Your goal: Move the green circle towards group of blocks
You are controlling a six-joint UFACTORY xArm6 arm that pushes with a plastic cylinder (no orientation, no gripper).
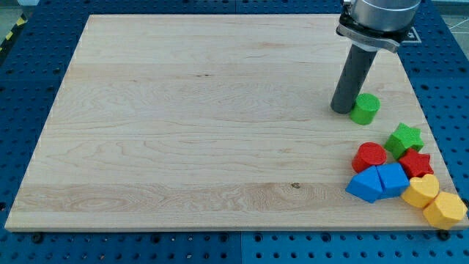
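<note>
The pale wooden board fills most of the view, lying on a blue perforated table that shows along the view's left, right and bottom edges. The board's left and middle are bare wood grain, with a small dark knot low down, right of centre.

Going right, my dark straight rod comes down from the grey arm housing at the view's top right. My tip rests on the board just to the view's left of the small green circle block; the two look to be touching, though the contact line is too fine to be sure. There are no jaws here, so nothing is gripped: the rod simply stands beside the block.

The green circle sits near the board's right edge, apart from the group, which lies below it toward the view's bottom right. In that group, leftmost is the blue wedge-like block, pressed against a second blue block. Above them is the red circle block, and beside it the red star block. The green star block tops the cluster, nearest the green circle. Farthest right are two yellow blocks, one rounded and one hexagonal, the latter overhanging the board's corner.
</note>
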